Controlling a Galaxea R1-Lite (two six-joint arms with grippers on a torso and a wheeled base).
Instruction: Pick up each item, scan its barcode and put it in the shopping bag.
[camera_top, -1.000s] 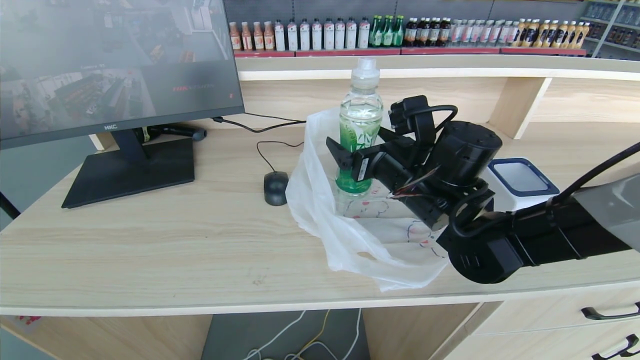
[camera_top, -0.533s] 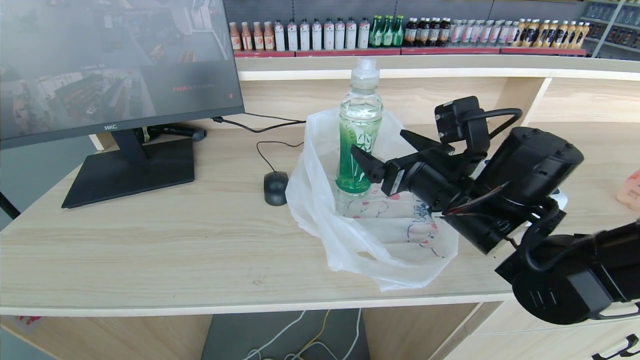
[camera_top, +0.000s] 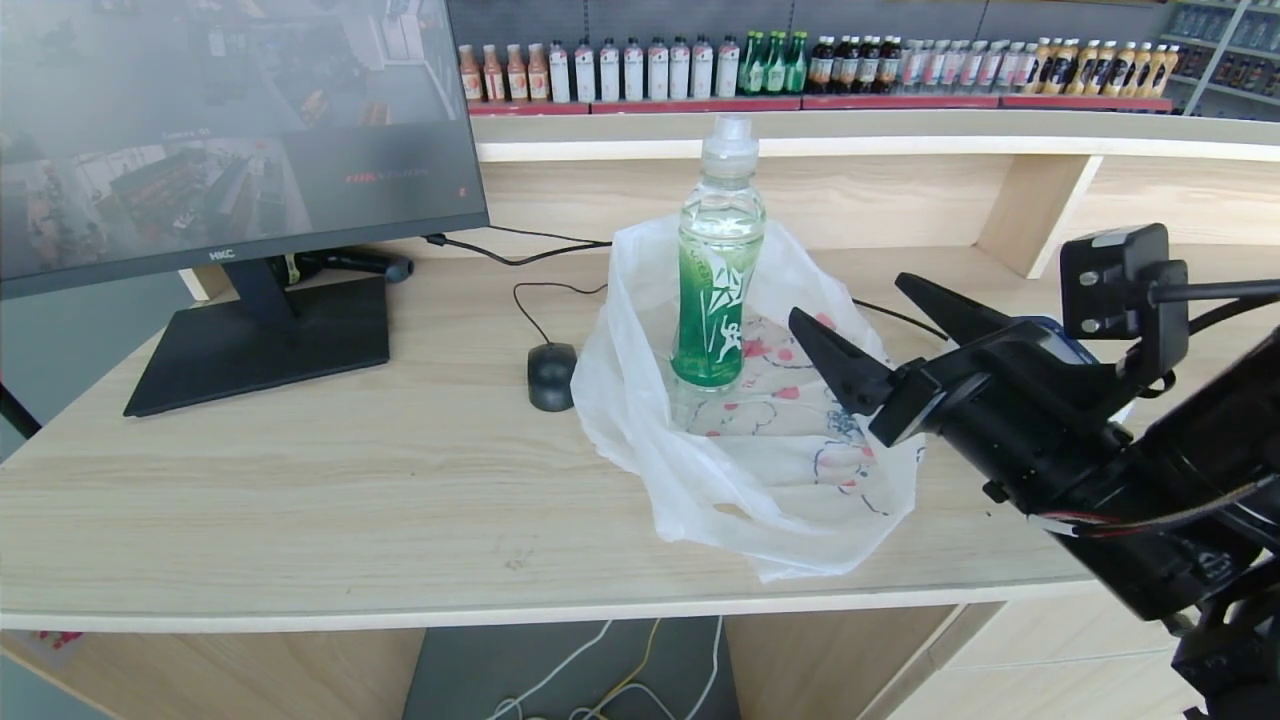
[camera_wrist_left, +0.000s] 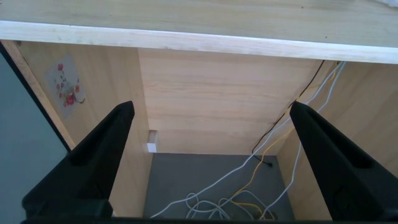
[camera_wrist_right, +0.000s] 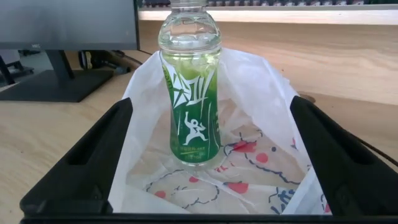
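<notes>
Here the bottle (camera_top: 716, 300) stands in the shopping bag (camera_top: 790, 490), beyond wide-open, empty right fingers (camera_top: 840, 365).

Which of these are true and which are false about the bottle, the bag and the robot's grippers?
1. The bottle stands upright in the bag. True.
2. The right gripper is squeezing the bottle. False: it is open, apart from the bottle.
3. The mouse lies on the counter beside the bag. True.
4. The left gripper holds a box. False: it is open and empty, below the counter's edge.
</notes>
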